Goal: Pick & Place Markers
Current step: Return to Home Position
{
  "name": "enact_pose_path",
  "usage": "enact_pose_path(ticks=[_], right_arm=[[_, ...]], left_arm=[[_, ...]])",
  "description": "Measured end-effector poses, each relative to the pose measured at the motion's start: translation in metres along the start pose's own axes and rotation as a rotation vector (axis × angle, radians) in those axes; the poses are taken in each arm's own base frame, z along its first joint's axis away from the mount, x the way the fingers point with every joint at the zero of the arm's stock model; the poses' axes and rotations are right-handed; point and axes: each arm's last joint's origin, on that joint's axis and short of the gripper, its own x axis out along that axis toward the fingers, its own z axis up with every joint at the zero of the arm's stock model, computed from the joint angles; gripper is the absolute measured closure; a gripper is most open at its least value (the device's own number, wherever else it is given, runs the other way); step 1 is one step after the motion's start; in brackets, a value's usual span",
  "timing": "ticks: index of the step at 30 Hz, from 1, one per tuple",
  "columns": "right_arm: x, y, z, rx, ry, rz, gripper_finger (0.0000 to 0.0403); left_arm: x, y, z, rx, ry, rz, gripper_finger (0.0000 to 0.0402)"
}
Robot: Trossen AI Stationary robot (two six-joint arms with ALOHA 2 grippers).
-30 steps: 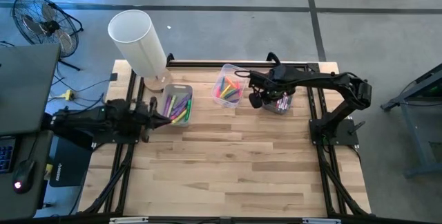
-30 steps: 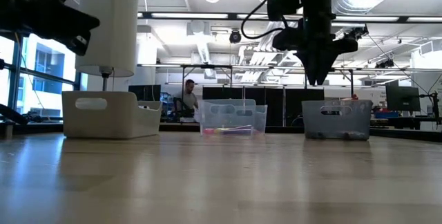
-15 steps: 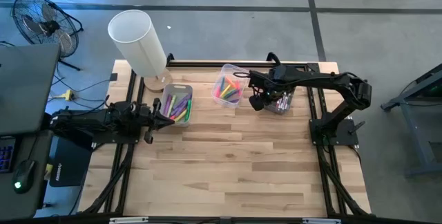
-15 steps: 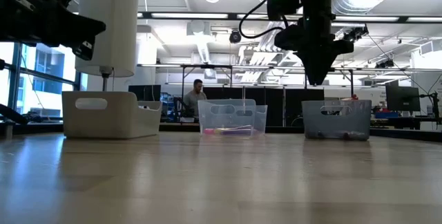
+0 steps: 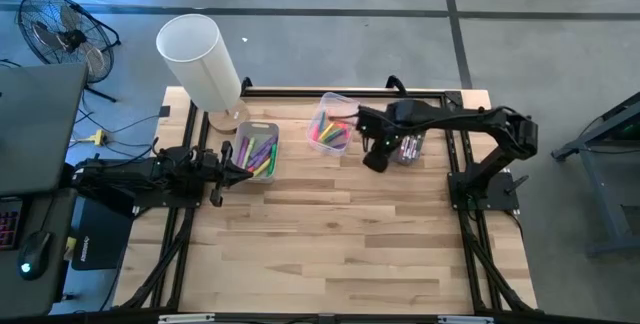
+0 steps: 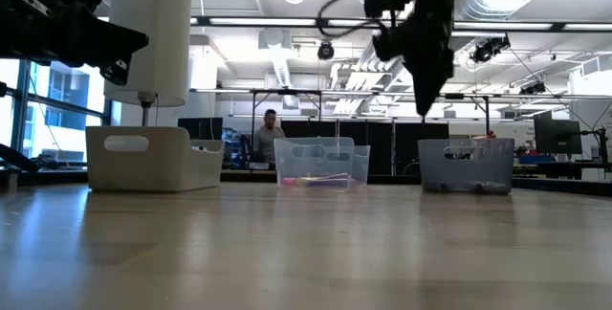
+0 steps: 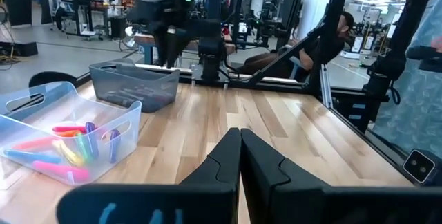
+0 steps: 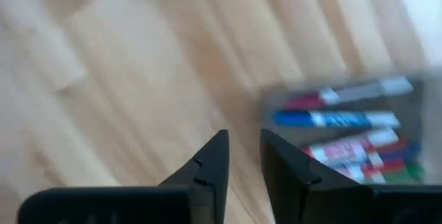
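Reaching for the dark bin, nothing held yet.

Overhead: right gripper point(image 5: 374, 159) between clear bin point(image 5: 333, 97) and dark bin point(image 5: 414, 158), just beside the dark one, over bare table point(image 5: 330, 244). Left gripper point(image 5: 240, 171) just beside grey bin point(image 5: 258, 126). Markers point(image 5: 328, 129) in all three bins, none loose on the wood.

Low view: right gripper pointing down, well above the rims, between clear and dark bins. Reach the dark bin first, then close on it; mind the dark bin's wall.

Left wrist: fingers point(image 7: 224, 158) pressed together, empty. Stay clear of the grey bin, no sideways sweep into it.

Right wrist: tips a narrow gap apart, nothing between. Blue and red markers in the dark bin nearby.

Move the right arm slowly, no crossing over the other bins.
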Motion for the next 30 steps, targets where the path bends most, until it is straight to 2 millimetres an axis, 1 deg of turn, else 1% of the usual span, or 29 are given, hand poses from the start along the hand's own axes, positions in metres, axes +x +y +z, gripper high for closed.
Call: enact_pose_path(ticks=[2, 5, 6, 10, 14, 17, 20, 22, 26, 30], right_arm=[[-0.003, 0.011, 0.0, -0.105, -0.044, 0.03, 0.0351], [-0.012, 0.025, 0.001, -0.23, -0.141, 0.067, 0.039], [-0.015, 0.029, 0.001, -0.267, -0.169, 0.081, 0.0396], [-0.028, 0.037, -0.002, -0.343, -0.264, 0.11, 0.039], [-0.038, 0.042, -0.012, -0.407, -0.324, 0.153, 0.04], [-0.032, 0.041, -0.032, -0.414, -0.399, 0.194, 0.0399], [-0.019, 0.035, -0.061, -0.423, -0.451, 0.259, 0.0401], [-0.014, 0.029, -0.081, -0.412, -0.494, 0.289, 0.0401], [-0.009, 0.012, -0.117, -0.324, -0.608, 0.346, 0.0401], [-0.009, -0.004, -0.151, -0.289, -0.745, 0.394, 0.0402]], left_arm=[[0.0, 0.0, 0.0, 0.0, 0.0, 0.0, 0.04], [0.0, 0.0, 0.0, 0.0, 0.001, 0.0, 0.04], [0.0, 0.0, 0.0, 0.0, 0.001, 0.001, 0.04], [0.0, 0.0, 0.0, 0.0, 0.001, 0.001, 0.04], [0.0, 0.0, 0.0, 0.0, 0.001, 0.001, 0.04], [0.0, 0.0, 0.0, 0.0, 0.001, 0.001, 0.04], [0.0, 0.0, 0.0, 0.0, 0.002, 0.001, 0.04], [0.0, 0.0, 0.0, 0.0, 0.002, 0.001, 0.04], [0.0, 0.0, 0.0, 0.0, 0.002, 0.001, 0.04], [0.0, 0.0, 0.0, 0.0, 0.002, 0.001, 0.04]])
